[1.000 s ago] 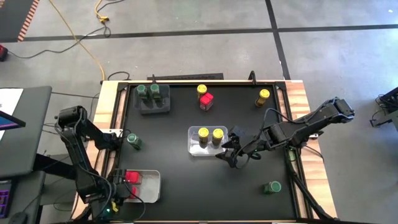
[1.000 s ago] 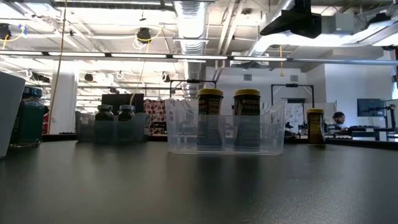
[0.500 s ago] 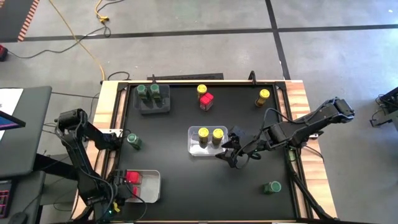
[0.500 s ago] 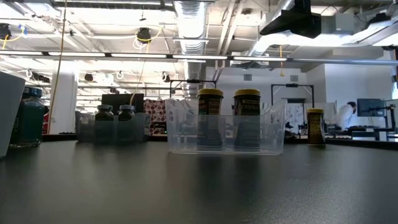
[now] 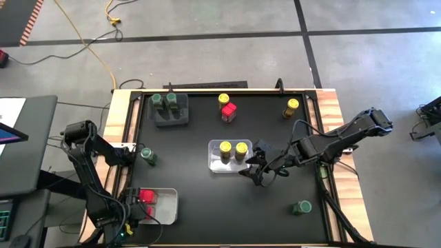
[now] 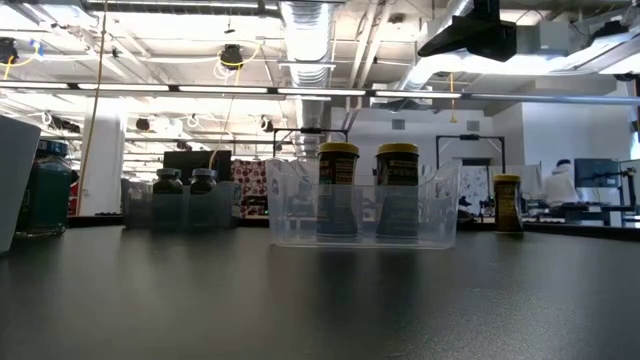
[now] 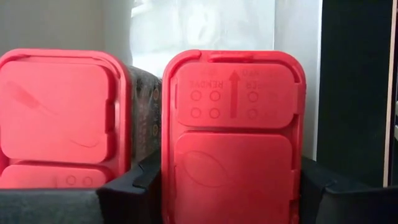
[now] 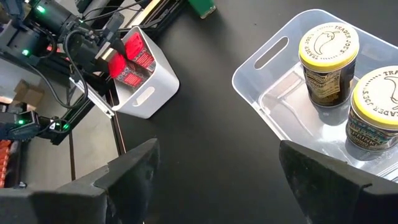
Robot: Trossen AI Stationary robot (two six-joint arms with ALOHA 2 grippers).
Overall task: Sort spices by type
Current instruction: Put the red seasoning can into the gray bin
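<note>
Two jars (image 5: 233, 149) side by side in a bin (image 5: 215, 165) mid-table, two more in a tray (image 5: 170, 118) at the far left corner, two squarish jars (image 5: 145, 197) in a near-left bin (image 5: 167, 207) — single jars (image 5: 292, 106) scattered elsewhere.

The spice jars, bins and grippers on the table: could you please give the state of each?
Clear bin: holds two upright yellow-lidded jars.
Grey bin: holds two green-lidded jars.
White bin: holds red-topped jars.
Left gripper: shut on a red-topped jar.
Right gripper: open, empty.
</note>
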